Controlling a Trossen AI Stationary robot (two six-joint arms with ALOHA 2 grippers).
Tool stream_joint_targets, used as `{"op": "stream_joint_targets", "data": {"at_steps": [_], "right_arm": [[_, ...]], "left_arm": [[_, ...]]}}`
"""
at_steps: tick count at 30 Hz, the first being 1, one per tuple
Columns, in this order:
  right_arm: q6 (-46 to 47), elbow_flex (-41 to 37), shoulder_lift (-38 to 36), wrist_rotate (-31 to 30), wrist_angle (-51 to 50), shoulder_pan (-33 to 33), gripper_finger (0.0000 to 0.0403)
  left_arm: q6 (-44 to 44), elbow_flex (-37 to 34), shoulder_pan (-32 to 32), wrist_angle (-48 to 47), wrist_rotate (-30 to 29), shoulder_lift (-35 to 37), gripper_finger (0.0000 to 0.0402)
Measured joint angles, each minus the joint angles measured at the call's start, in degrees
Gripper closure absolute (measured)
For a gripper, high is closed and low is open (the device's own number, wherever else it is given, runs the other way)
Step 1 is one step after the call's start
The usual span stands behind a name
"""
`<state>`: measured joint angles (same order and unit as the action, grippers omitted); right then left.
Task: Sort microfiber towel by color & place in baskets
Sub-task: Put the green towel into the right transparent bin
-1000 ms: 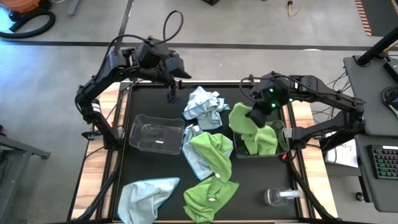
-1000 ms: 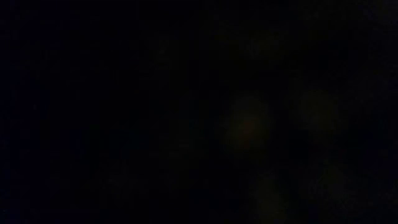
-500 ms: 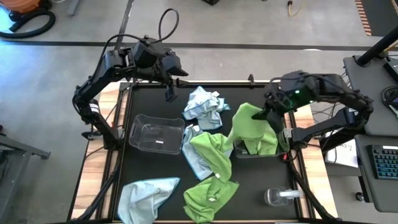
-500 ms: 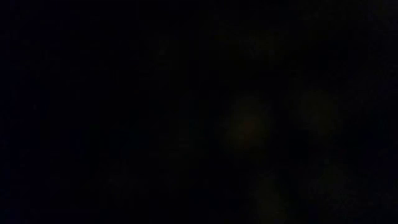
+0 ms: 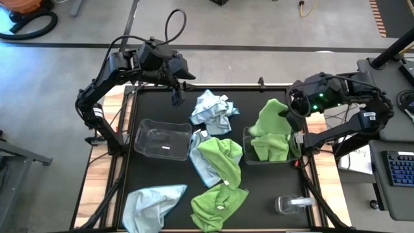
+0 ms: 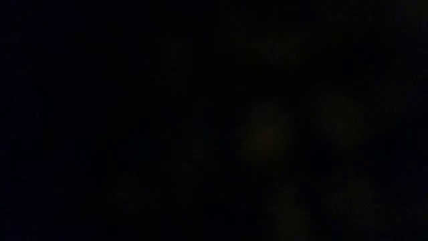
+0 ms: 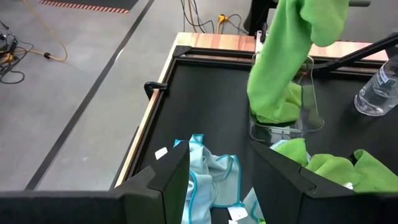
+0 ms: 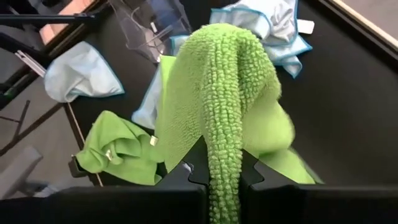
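A green towel (image 8: pixel 217 106) is pinched between the fingers of the right gripper (image 8: pixel 217 171) and hangs over the right basket (image 5: pixel 249 150), where green cloth already lies. Lowering and release seem called for next. The left gripper (image 7: pixel 217 171), fingers spread, waits above a blue towel (image 5: pixel 210 111). Other towels lie across the black surface (image 5: pixel 259 200); the left basket (image 5: pixel 162 140) stands empty. Grey floor lies beyond.

I can't read any text, label, brand or number from here. The small white tags (image 7: pixel 163 153) on the pale blue microfibre cloths (image 7: pixel 208 177) show no legible print.
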<state>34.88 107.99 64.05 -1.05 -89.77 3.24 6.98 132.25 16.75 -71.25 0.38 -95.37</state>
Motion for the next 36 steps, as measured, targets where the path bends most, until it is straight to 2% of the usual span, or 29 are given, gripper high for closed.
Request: {"op": "stream_joint_targets", "data": {"at_steps": [10,26,36], "right_arm": [[1.6,-5.6,0.5,2.6,-0.3,0.0,0.039],[1.3,-20.5,3.6,2.6,0.9,0.0,0.039],[0.7,-32.1,3.7,6.0,9.1,0.0,0.039]], "left_arm": [[0.0,0.0,0.0,-0.9,0.0,0.0,0.0255],[0.0,0.0,0.0,-3.1,0.0,0.0,0.0255],[0.0,0.0,0.0,-3.6,0.0,0.0,0.0255]]}}
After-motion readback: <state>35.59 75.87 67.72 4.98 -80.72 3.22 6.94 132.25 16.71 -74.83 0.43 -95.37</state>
